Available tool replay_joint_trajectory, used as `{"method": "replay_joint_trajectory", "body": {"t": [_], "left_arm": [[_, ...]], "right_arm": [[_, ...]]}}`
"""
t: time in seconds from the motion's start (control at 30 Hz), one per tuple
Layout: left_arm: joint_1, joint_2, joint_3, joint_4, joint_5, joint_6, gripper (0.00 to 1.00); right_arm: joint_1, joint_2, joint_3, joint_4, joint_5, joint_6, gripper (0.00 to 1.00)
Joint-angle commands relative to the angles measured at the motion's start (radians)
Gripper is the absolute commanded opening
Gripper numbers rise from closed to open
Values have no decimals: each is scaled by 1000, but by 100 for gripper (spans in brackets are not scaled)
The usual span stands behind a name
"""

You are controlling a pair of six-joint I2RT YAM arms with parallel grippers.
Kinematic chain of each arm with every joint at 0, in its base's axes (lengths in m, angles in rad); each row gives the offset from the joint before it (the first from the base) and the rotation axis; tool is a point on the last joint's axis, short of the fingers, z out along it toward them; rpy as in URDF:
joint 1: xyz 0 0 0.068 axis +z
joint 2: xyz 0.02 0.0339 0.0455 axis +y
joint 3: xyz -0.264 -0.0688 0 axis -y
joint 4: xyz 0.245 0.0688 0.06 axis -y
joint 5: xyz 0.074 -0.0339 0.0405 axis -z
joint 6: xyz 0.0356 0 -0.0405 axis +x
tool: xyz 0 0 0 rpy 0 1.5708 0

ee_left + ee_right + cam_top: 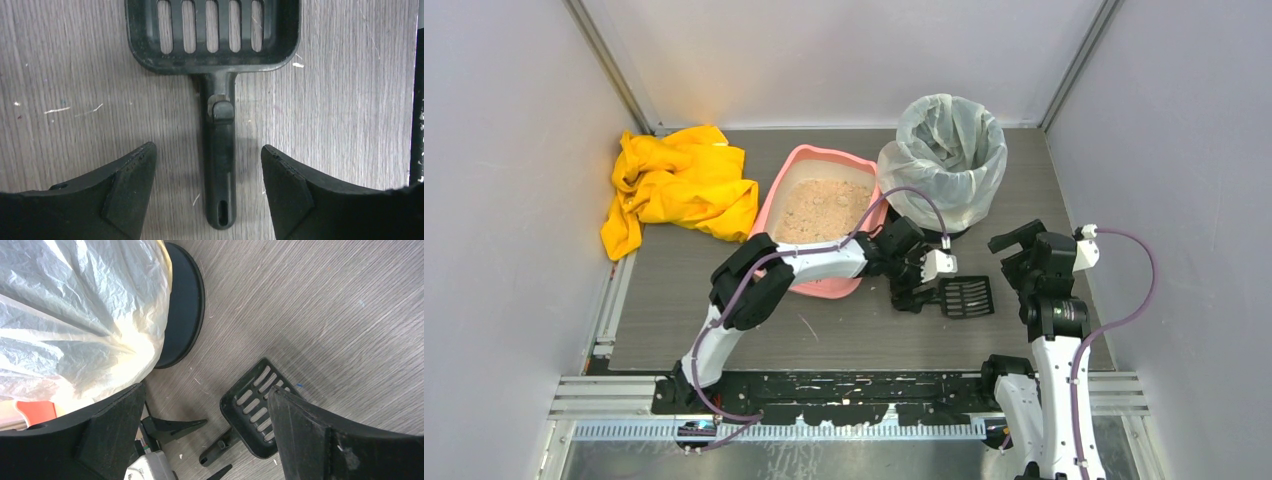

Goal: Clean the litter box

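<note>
Litter box: we see the pink tray (pixel 773 203) at the far-centre of the table (pixel 844 345), set at a slant, w/ beige litter (pixel 824 210) inside. It lies between the yellow cloth (pixel 680 184) on its left and the lined bin (pixel 944 155) on its right. Its near end is partly hidden under the left arm.

Scoop: black slotted scoop (pixel 965 296) lies flat on the table, near the bin base and to the right of the tray. In the left wrist view the scoop (pixel 218 125) has its handle toward the cam and its slotted head away.

Left claw: the left gripper (pixel 911 293) is spread wide. In its own cam the left gripper (pixel 207 150) has one finger on each side of the handle, w/ bare table showing in both gaps, so no contact that we can see.

Right claw: the right gripper (pixel 1016 250) is released and holds nothing. From its cam the right gripper (pixel 207 400) looks down on the scoop head (pixel 257 405) and the bin's dark base w/ crinkled liner (pixel 75 315).

Table surface: grey wood grain w/ a few small pale specks near the scoop.
</note>
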Motion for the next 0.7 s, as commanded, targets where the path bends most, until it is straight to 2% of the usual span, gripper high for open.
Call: {"method": "replay_joint_trajectory", "body": {"t": [0.0,0.2,0.3,0.47,0.5,0.57,0.6,0.67], "left_arm": [[-11,20,51,69,9,-10,77],[-15,67,104,46,9,-15,75],[-15,93,131,14,18,-7,65],[-16,105,137,-19,21,-2,36],[-14,103,135,-25,18,-1,23],[-14,98,121,-25,17,2,6],[-15,95,116,-28,18,3,1],[-15,91,110,-40,26,8,0]], "right_arm": [[-2,-9,29,21,-7,-7,96],[-2,-6,27,23,-9,-9,95],[-2,-4,25,20,-5,-13,95],[-2,-3,17,25,0,-6,95],[-2,1,14,28,1,-5,95],[-4,5,7,34,-5,0,95],[-4,9,2,40,-9,3,95],[-4,13,-5,46,-15,9,95]]}}
